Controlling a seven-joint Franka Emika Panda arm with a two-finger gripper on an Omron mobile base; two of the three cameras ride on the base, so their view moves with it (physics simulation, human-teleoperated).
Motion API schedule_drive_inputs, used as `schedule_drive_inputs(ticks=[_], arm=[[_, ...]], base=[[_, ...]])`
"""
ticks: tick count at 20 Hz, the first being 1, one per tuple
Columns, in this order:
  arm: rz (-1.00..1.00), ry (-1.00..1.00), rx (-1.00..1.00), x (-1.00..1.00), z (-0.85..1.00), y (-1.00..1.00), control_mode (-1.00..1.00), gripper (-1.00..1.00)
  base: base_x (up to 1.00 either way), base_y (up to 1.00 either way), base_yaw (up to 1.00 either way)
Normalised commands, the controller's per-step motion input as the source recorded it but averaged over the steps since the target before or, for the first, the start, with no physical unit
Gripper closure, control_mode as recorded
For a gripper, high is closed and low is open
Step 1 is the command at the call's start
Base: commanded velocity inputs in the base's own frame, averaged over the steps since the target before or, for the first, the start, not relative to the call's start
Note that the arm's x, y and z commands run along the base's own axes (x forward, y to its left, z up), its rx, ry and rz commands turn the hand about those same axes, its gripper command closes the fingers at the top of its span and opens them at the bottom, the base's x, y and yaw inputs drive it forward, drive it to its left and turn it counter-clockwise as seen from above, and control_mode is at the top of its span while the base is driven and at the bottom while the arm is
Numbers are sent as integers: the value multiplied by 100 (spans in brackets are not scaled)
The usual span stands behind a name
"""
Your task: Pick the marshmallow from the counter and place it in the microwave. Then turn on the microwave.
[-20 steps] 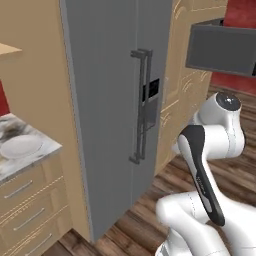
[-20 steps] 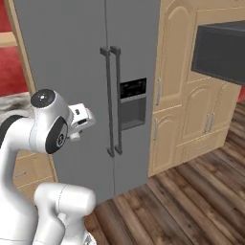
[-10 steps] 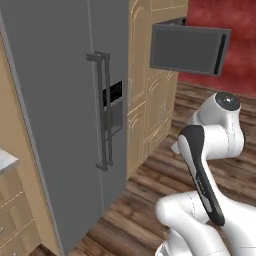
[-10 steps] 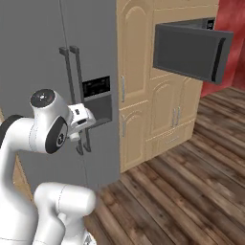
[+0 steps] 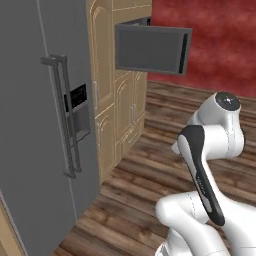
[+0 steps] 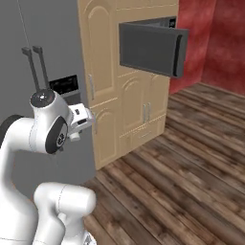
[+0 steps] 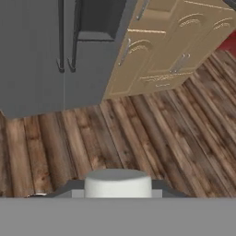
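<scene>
We carry the marshmallow pinched between the jaws, above the wooden floor. The microwave stands with its door swung open; a jolt while driving could shake the soft lump loose.

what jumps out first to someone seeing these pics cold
The tall grey fridge with its paired vertical handles fills the left, next to arched tan cabinets. Above those cabinets the microwave juts out with its dark door swung wide open against the red wall. In the hand view an off-white marshmallow sits between the finger tips of the gripper, over dark wood flooring.
</scene>
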Motion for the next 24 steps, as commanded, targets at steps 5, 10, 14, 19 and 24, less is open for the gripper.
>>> schedule_drive_inputs(ticks=[5, 10, 14, 19, 24], arm=[[0, 0, 0, 0, 0, 0, 100, 100], [0, 0, 0, 0, 0, 0, 100, 100], [0, 0, 0, 0, 0, 0, 100, 100], [0, 0, 0, 0, 0, 0, 100, 100], [0, 0, 0, 0, 0, 0, 100, 100]], base=[[3, -59, -26], [15, -51, -25], [26, -50, -24], [27, -51, -23], [38, -49, -20]])
